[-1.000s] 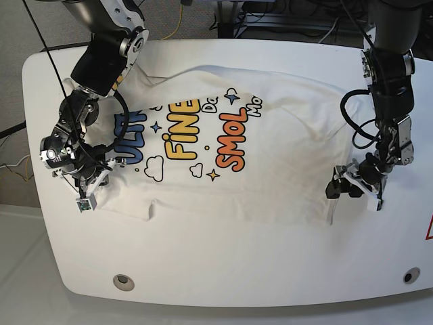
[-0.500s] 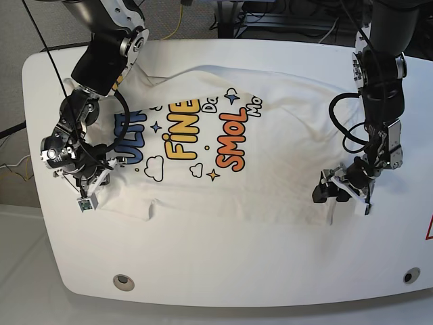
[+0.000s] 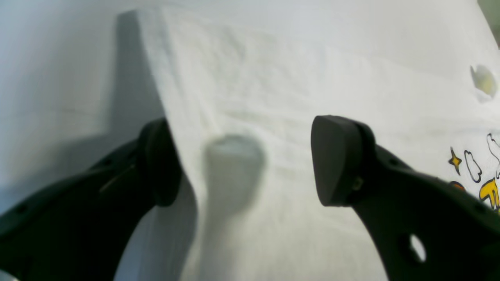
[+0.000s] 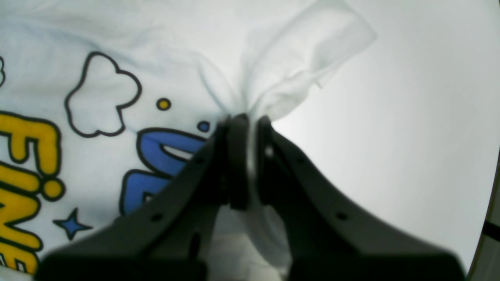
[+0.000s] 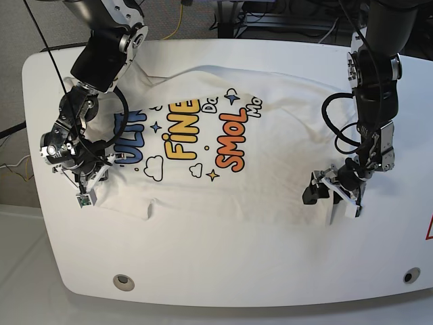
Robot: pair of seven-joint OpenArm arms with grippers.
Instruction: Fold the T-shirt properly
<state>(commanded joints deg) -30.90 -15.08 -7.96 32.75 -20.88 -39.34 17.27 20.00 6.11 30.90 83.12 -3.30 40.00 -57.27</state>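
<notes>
The white T-shirt (image 5: 270, 162) lies spread print-up on the white table (image 5: 223, 257), with wrinkles along its edges. In the base view my right gripper (image 5: 99, 175) sits at the shirt's left end. The right wrist view shows that gripper (image 4: 242, 127) shut on a pinched bunch of T-shirt (image 4: 308, 54) fabric beside the blue letters. My left gripper (image 5: 323, 198) hovers at the shirt's lower right corner. In the left wrist view the left gripper (image 3: 246, 164) is open and straddles the edge of the T-shirt (image 3: 312, 58), with one finger (image 3: 158, 168) over the table side and nothing held.
The table's rounded front edge runs below the shirt, with a round hole (image 5: 122, 281) at front left and another (image 5: 409, 275) at front right. Cables (image 5: 298, 24) and equipment lie beyond the back edge. A red marking (image 5: 427, 230) shows at the right border.
My left gripper has slid left and slightly toward the front, onto the shirt's lower right corner. My right gripper stays shut on the fabric and has barely shifted.
</notes>
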